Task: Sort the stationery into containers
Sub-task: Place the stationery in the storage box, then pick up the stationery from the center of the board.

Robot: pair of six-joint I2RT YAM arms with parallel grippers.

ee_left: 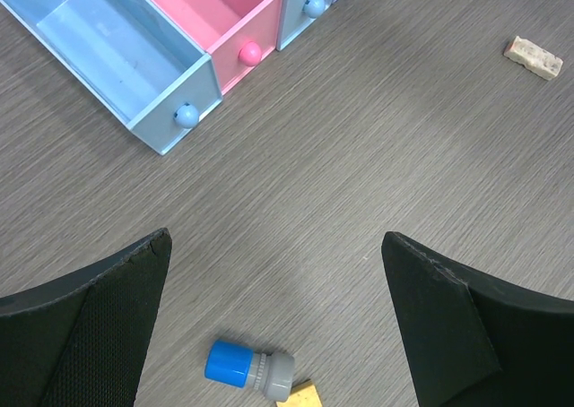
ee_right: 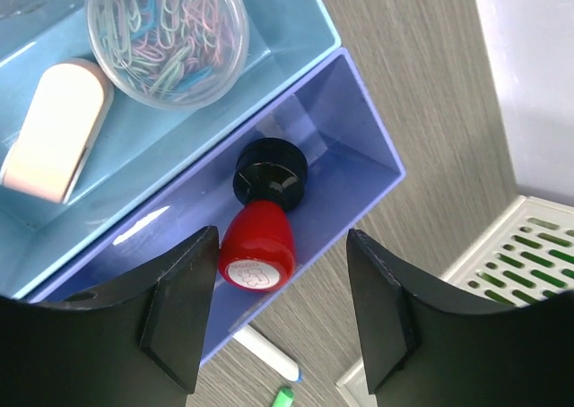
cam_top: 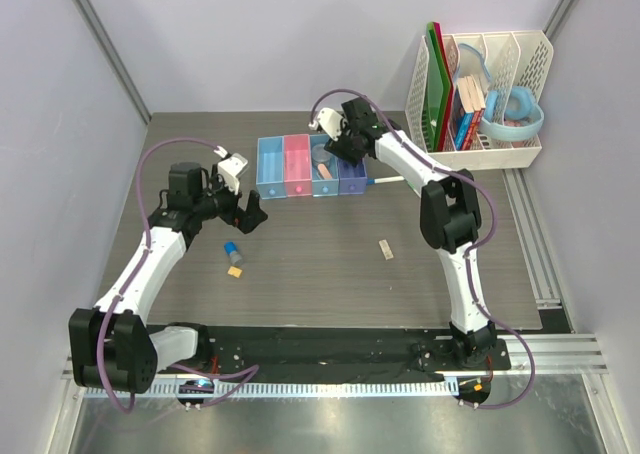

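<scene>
Your right arm reaches far forward, its gripper poised above the violet-blue translucent plastic bin, jaws apart and holding nothing. The red-and-black stamp-like piece lies inside that bin; the mark on its face is too small to read. Your left arm is bent low, its gripper over the grey wood-grain table, jaws wide apart and empty. The blue-capped grey cylinder lies on the table between them.
</scene>
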